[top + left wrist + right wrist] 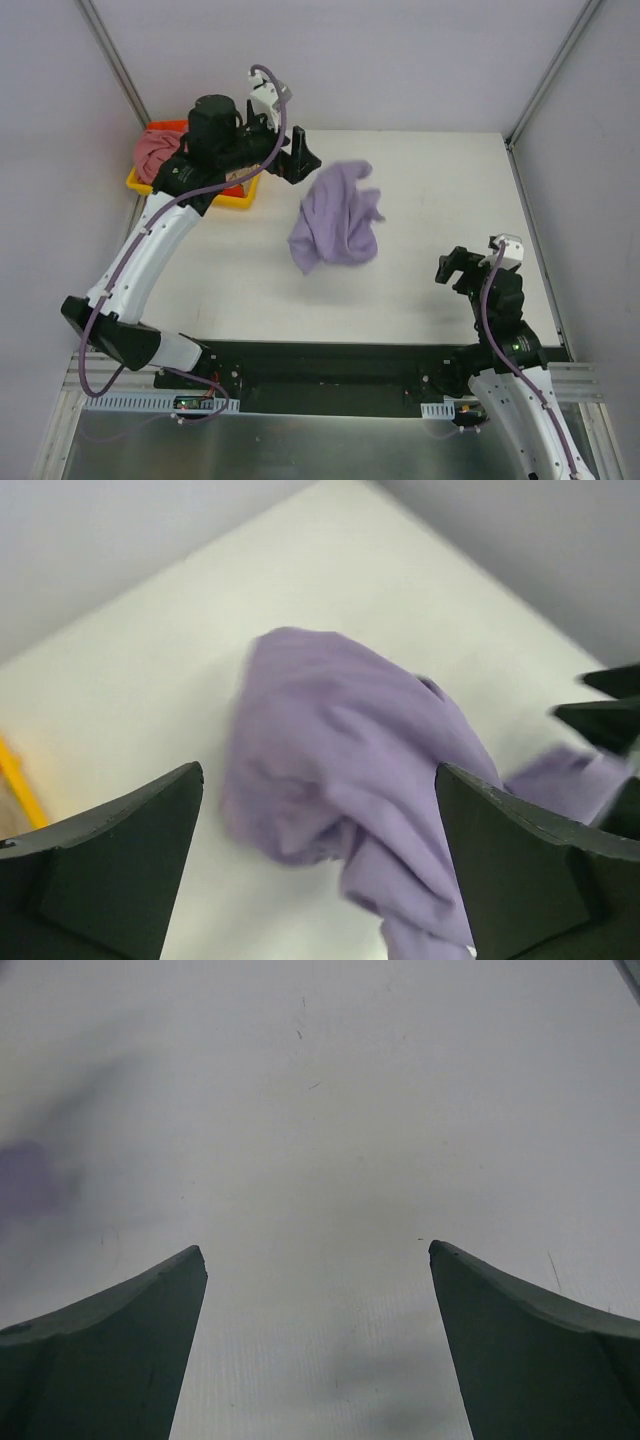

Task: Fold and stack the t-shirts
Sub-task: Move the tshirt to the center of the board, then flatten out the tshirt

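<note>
The lavender t-shirt (335, 215) is falling, just let go, over the white table, mid-centre. It shows in the middle and lower right of the left wrist view (350, 770), slightly blurred. My left gripper (297, 155) is open and empty, just left of and behind the shirt's top edge; in its own view (318, 770) the jaws stand wide apart with the shirt beyond them. The dusty pink t-shirt (155, 150) is bunched in the tray at the far left. The beige shirt shows partly in the tray, under my left arm. My right gripper (455, 268) is open and empty, right of the lavender shirt, over bare table (315, 1248).
The shallow yellow tray (242, 198) stands at the table's back left, under my left arm; its edge shows in the left wrist view (15, 780). Grey walls enclose the table on three sides. The right gripper's fingers (610, 710) show at the left wrist view's right edge.
</note>
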Controlling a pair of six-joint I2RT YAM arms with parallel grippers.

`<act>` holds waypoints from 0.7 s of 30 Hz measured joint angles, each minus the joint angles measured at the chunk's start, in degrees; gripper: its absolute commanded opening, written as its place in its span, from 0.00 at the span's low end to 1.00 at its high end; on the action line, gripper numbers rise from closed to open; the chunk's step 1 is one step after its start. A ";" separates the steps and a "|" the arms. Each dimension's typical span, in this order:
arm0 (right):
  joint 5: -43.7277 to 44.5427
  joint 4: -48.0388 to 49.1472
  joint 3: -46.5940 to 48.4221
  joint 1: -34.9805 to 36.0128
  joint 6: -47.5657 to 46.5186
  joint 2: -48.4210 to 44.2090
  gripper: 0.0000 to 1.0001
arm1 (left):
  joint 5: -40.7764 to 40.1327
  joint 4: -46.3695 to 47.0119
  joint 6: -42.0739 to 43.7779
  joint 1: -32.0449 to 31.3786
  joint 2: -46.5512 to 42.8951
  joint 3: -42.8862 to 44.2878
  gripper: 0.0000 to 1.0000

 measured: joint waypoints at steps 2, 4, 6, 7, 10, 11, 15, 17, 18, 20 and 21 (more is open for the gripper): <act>0.72 -0.17 0.02 0.00 0.55 0.07 0.96 | -6.40 -0.72 -0.44 -0.26 1.77 -3.85 0.99; 1.70 -0.85 0.02 0.00 1.31 0.28 0.96 | -14.01 -1.51 -1.79 -0.20 4.02 -6.36 0.99; 2.21 -1.77 0.02 0.00 2.29 1.14 0.96 | -20.41 -2.10 -3.89 0.17 5.62 -9.40 0.99; 2.23 -2.19 0.02 0.00 2.78 1.77 0.96 | -23.02 -2.38 -5.05 0.33 5.75 -11.45 0.99; 1.27 -2.97 0.02 0.00 3.76 4.37 0.96 | -26.58 -3.54 -9.25 0.57 5.16 -17.49 0.99; 0.26 -3.13 0.04 0.00 3.93 5.40 0.96 | -26.73 -3.52 -10.58 0.52 4.83 -19.41 0.99; -7.17 -3.87 0.76 0.00 4.33 11.30 0.96 | -23.23 -2.10 -14.60 0.52 3.93 -25.97 0.99; -12.87 -3.98 1.55 0.00 4.63 15.52 0.96 | -20.83 -1.51 -15.87 0.52 5.29 -26.95 0.99; -15.06 -4.00 1.79 0.00 4.96 17.22 0.96 | -20.04 -0.85 -16.39 0.52 6.47 -26.86 0.99; -19.39 -3.93 2.38 0.00 5.79 21.97 0.96 | -18.78 0.26 -17.16 0.55 10.01 -25.79 0.93; -21.24 -3.91 2.78 0.00 6.19 24.37 0.96 | -18.10 0.74 -17.70 0.57 12.15 -25.03 0.90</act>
